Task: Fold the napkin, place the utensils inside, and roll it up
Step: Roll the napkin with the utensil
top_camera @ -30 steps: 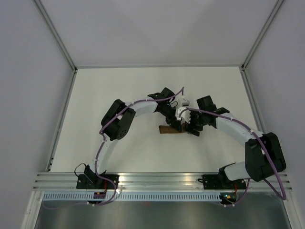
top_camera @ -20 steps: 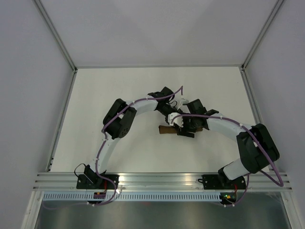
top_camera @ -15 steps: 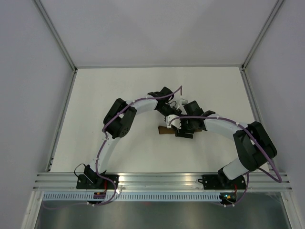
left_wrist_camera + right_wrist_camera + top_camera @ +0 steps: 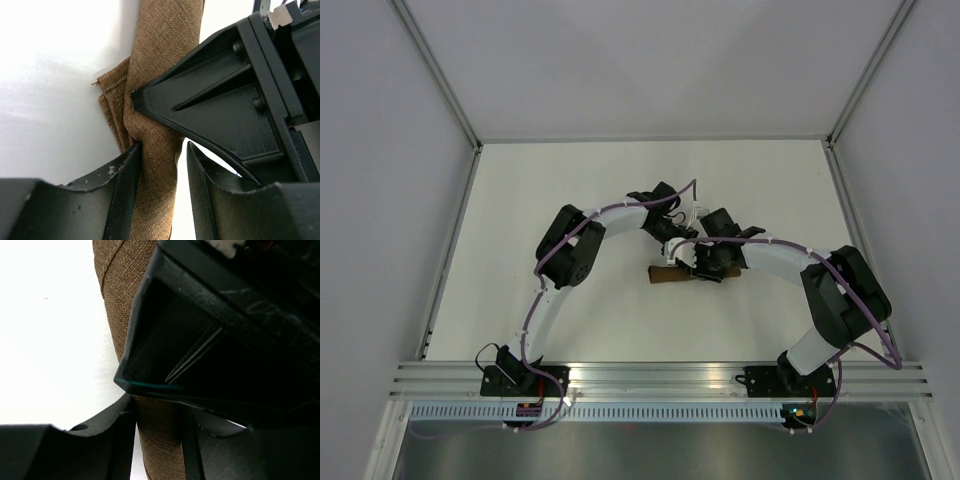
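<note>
Both astride rolled napkin [image 4: 669, 274] mid-table [image 4: 570, 180]: left tool [image 4: 161, 150], right tool [image 4: 156, 409]; roll contents hidden.

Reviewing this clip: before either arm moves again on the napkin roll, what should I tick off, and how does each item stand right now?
1. Napkin rolled up: ok, a tight brown roll in both wrist views.
2. Utensil inside the roll: cannot tell, none shows in any view.
3. Left gripper astride the roll: ok. Whether it clamps: cannot tell, a sliver of light shows beside one finger.
4. Right gripper astride the roll: ok. Clamping: cannot tell.
5. Room between the grippers: not ok, each fills the other's wrist view.
6. Roll end tidy: not ok, layered cloth edges jut out beside it in the left wrist view.
</note>
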`<state>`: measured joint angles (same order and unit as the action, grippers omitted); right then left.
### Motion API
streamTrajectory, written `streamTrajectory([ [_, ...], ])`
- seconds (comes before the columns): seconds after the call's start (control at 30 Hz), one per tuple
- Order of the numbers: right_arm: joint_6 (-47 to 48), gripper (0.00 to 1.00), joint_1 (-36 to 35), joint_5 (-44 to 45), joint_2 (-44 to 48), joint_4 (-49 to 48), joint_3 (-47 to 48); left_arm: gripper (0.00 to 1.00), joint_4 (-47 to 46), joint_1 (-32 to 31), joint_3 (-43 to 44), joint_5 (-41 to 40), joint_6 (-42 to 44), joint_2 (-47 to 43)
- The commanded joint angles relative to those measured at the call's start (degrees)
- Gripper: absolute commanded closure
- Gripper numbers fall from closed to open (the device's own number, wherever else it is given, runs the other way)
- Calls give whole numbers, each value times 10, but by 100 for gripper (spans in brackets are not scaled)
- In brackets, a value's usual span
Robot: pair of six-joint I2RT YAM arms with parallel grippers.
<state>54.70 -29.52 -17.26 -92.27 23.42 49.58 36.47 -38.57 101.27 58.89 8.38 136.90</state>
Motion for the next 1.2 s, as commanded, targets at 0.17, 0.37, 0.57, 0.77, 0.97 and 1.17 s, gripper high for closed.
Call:
streamTrajectory([
  [0.17,-62,59,-5,-12,-50,65,46,47,-31,41,-39,-91,-78,-56],
  [0.37,-113,60,-5,-16,-87,68,65,46,-73,97,-45,-141,-159,-109],
  [0.57,-170,60,-5,-23,-122,74,97,47,-102,148,-71,-238,-216,-162],
  [0.77,-260,60,-4,-25,-177,64,144,48,-203,158,-239,-347,-313,-289],
  [0.97,-375,60,-4,-36,-229,57,208,48,-341,147,-439,-441,-438,-420],
  [1.17,-446,60,-5,-49,-272,57,265,47,-410,80,-485,-508,-510,-415],
])
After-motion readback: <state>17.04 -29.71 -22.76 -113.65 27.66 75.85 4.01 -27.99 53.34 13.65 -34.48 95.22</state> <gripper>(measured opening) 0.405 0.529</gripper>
